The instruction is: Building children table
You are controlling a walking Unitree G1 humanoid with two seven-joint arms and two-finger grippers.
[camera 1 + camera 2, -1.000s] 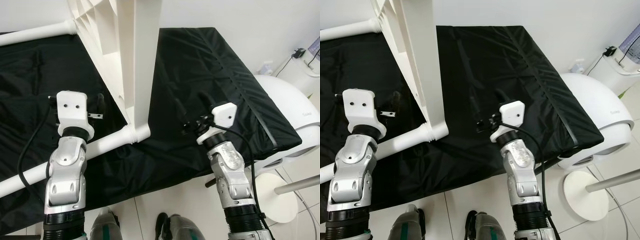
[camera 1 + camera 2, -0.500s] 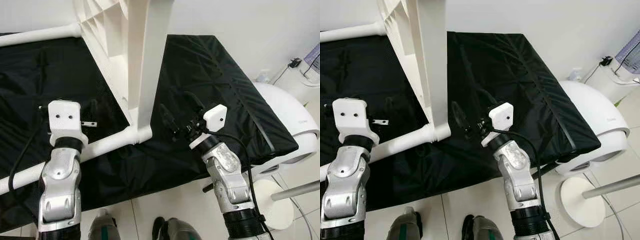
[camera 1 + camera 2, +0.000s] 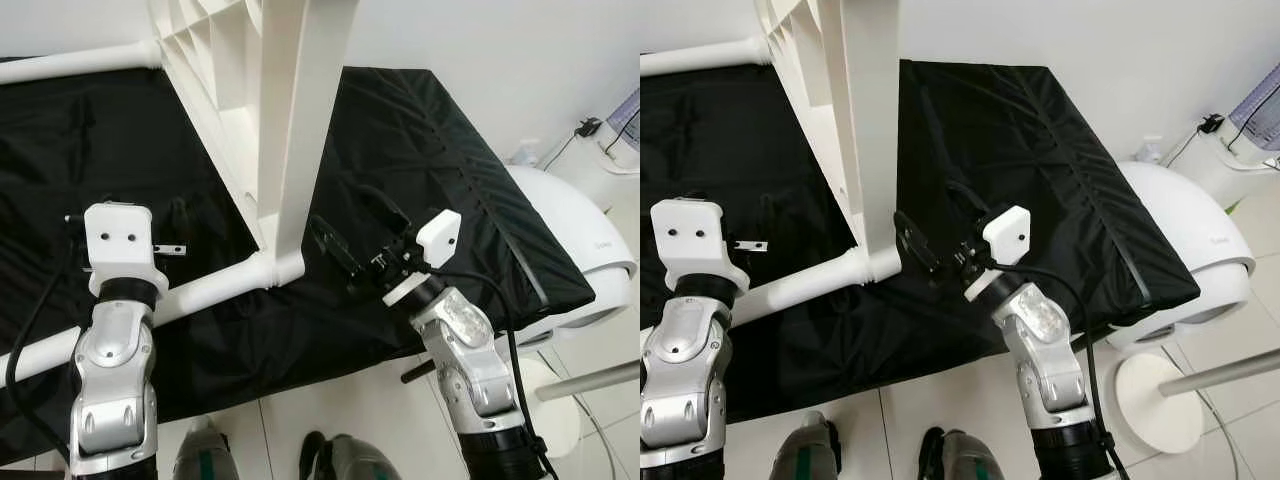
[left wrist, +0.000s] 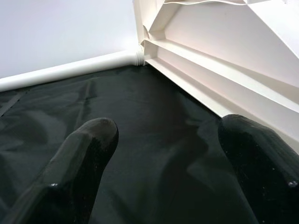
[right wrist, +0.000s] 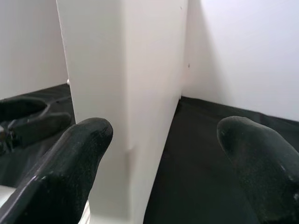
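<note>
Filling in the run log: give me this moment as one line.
right gripper: open, aimed at white tabletop edge | left gripper: open, over black cloth | table leg: attached

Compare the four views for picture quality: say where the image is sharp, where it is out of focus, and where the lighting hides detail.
Left and right eye views: sharp and evenly lit, though the black cloth swallows detail and the white tabletop looks nearly washed out. Left wrist view: fingertips soft, the cloth behind clearer. Right wrist view: fingertips blurred, the white panel bright with little texture.
</note>
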